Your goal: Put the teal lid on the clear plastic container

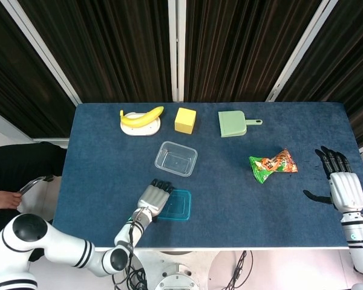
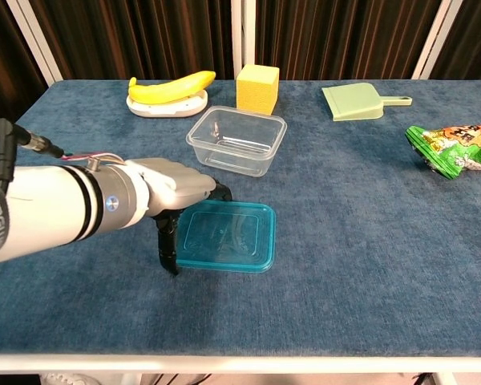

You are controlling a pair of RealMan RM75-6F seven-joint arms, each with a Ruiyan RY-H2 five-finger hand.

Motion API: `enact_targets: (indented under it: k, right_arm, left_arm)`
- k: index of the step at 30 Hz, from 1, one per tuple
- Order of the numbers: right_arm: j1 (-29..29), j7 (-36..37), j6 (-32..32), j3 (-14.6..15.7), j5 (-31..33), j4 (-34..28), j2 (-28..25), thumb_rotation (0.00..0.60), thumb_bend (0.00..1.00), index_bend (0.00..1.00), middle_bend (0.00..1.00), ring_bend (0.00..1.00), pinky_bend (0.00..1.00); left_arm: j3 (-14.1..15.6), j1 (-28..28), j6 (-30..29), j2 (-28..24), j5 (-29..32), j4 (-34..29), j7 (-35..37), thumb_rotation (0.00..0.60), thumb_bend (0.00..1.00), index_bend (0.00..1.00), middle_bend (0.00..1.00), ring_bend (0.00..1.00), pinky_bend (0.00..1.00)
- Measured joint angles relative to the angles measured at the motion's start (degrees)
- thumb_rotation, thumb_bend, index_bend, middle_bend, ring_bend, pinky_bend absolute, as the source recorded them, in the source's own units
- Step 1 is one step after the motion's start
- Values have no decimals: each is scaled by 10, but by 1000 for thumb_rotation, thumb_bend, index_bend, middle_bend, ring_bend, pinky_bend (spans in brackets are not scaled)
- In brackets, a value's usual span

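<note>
Teal lid (image 2: 224,237) lies flat, pinched at its left edge by the left hand (image 2: 176,188).
Clear plastic container (image 2: 236,140) is set just beyond the hand; the right hand (image 1: 343,187) is spread, far off.

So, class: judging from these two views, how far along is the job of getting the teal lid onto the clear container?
Done: nothing is fitted; the clear plastic container stands open and lidless. In hand: the left hand is at the left edge of the teal lid, which lies on the table in front of the container; a firm grip is not evident. The right hand rests open, far off. Left: lift, carry, seat the lid.
</note>
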State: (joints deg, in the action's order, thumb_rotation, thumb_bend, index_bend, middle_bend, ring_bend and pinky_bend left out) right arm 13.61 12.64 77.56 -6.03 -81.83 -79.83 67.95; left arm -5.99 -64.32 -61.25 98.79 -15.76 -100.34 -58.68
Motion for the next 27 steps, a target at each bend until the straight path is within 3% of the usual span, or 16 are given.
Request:
enact_targets:
  k: [4,6,11,18,27]
  right_arm:
    - [-2,4,2,-1,-1,3,1,600,31,0,0,0,0]
    - [-4,7,2,-1,-1,5,2,600,31,0,0,0,0]
    - [-7,8,6,0,-3,6,4,600,31,0,0,0,0]
    - [-12,1,16,-2,-8,-3,1,600,30,0,0,0,0]
    - [-21,-7,36,-3,-18,-25,-14,600,30,0,0,0,0]
  left_arm:
    - [2,-6,4,3,2,4,2,600,90,171,31,0,57]
    - [3,-6,4,3,-5,5,6,600,140,236,95,20,83]
    - [15,4,0,-1,-58,2,27,600,238,323,249,152,157]
    - [45,28,-8,-37,-156,-30,60,600,255,337,295,187,178]
    - [79,66,-19,-130,-293,-73,121,600,254,338,300,187,147]
